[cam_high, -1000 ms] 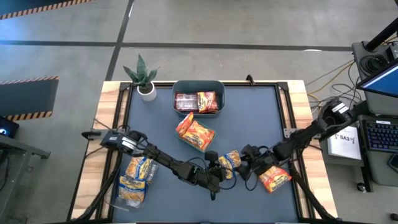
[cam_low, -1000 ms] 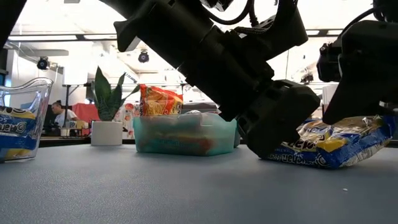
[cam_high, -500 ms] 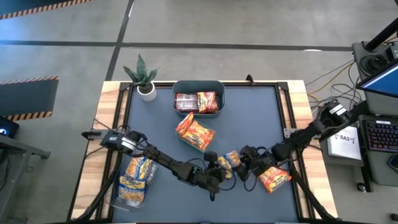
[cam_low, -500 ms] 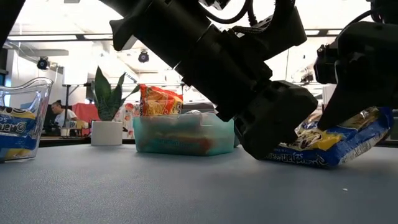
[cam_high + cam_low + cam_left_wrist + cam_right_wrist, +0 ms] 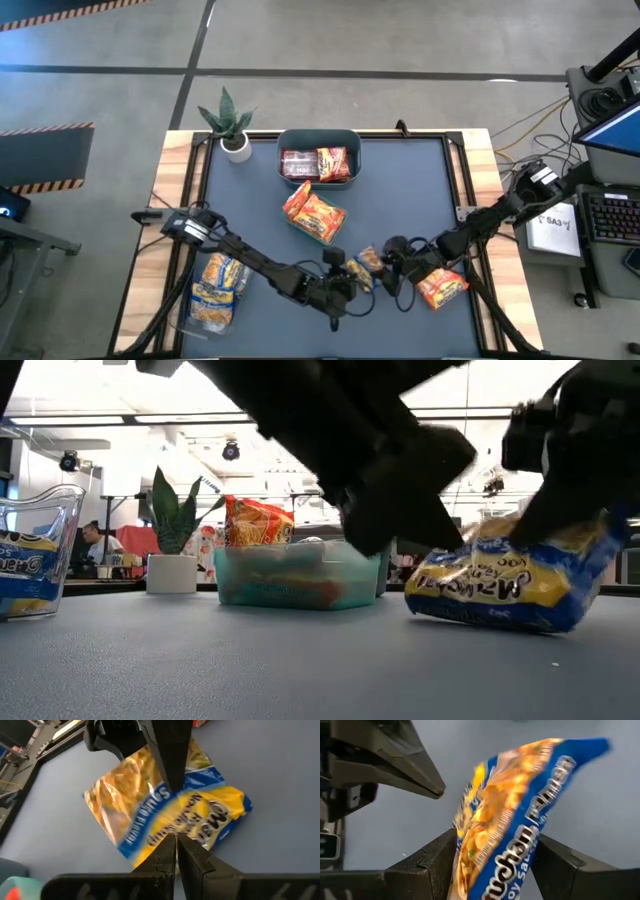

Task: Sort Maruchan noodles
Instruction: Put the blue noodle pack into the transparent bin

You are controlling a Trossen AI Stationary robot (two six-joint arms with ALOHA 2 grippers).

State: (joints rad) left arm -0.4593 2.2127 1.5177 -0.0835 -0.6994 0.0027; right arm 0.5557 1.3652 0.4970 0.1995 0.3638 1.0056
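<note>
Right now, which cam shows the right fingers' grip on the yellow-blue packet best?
Right wrist view: both fingers flank the yellow-blue packet, pinching its edge. Left wrist view shows the packet's face under one dark finger. Low view shows it tilted off the table. High view: tiny.

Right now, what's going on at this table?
The right pincer is gripping a yellow-and-blue noodle packet and tipping it up off the table near the front. The left pincer, shut, sits just beside it. Other packets lie in the teal tub, mid-table, and in a clear bin at the left.
</note>
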